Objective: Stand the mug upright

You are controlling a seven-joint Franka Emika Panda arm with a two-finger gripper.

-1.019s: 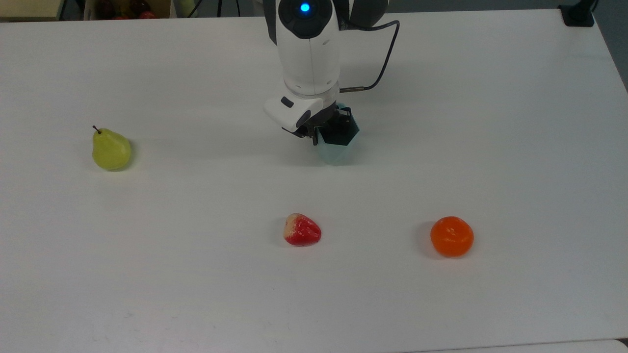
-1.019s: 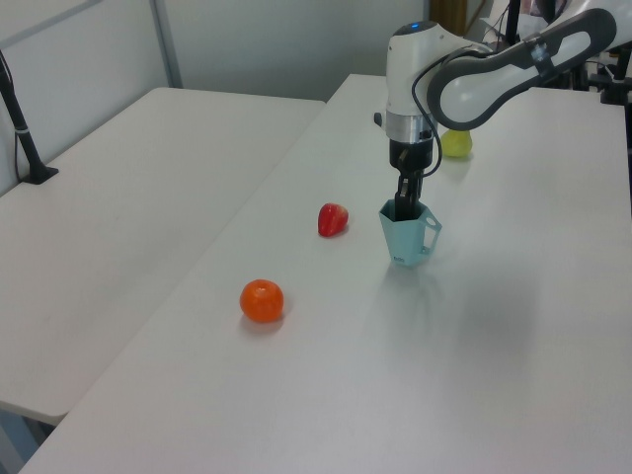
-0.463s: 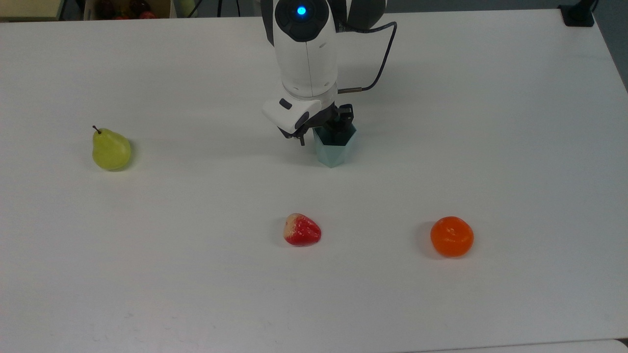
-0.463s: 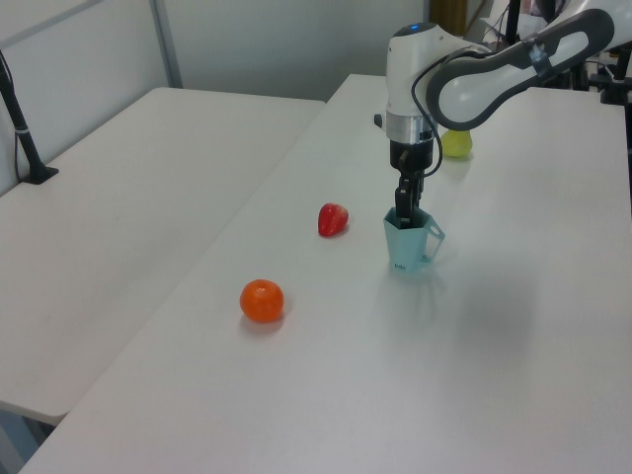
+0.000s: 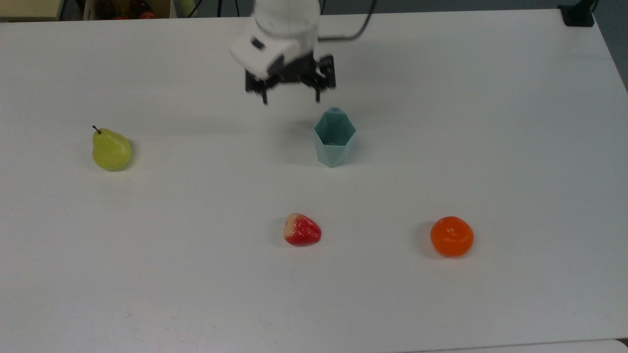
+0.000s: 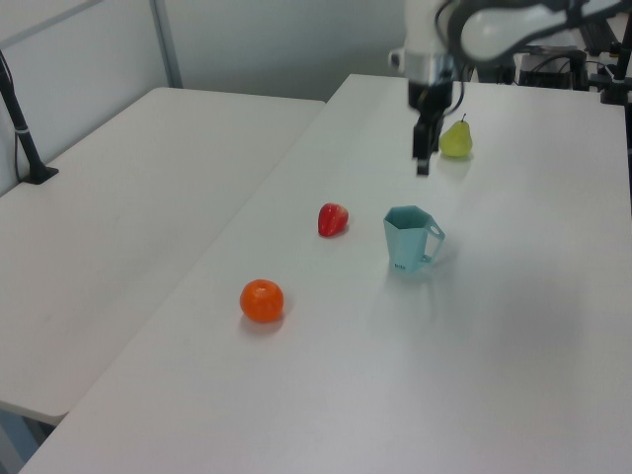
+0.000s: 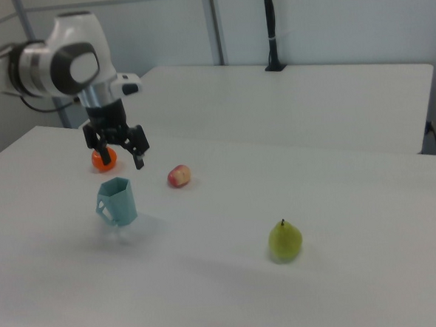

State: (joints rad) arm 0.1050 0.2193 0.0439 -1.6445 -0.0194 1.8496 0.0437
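Observation:
The pale blue-teal faceted mug [image 5: 334, 142] stands upright on the white table [image 5: 490, 122], its hexagonal mouth facing up. An angular handle shows on its side in the left view [image 6: 409, 239] and the right view [image 7: 117, 201]. My gripper [image 5: 291, 95] hangs open in the air above the table, up and to the left of the mug in the top view, with nothing between its fingers. In the left view the gripper [image 6: 423, 158] is well above the mug, and in the right view the gripper [image 7: 119, 160] has its fingers spread wide just above the rim.
A green pear [image 5: 111, 149] lies at the top view's left. A red-and-cream fruit [image 5: 301, 230] and an orange [image 5: 452, 236] sit nearer the front edge. A second white table [image 6: 128, 188] adjoins on the left view's left.
The gripper let go of the mug, opened wide and rose up and away from it. The mug went from slightly tilted in the grip to standing free on the table.

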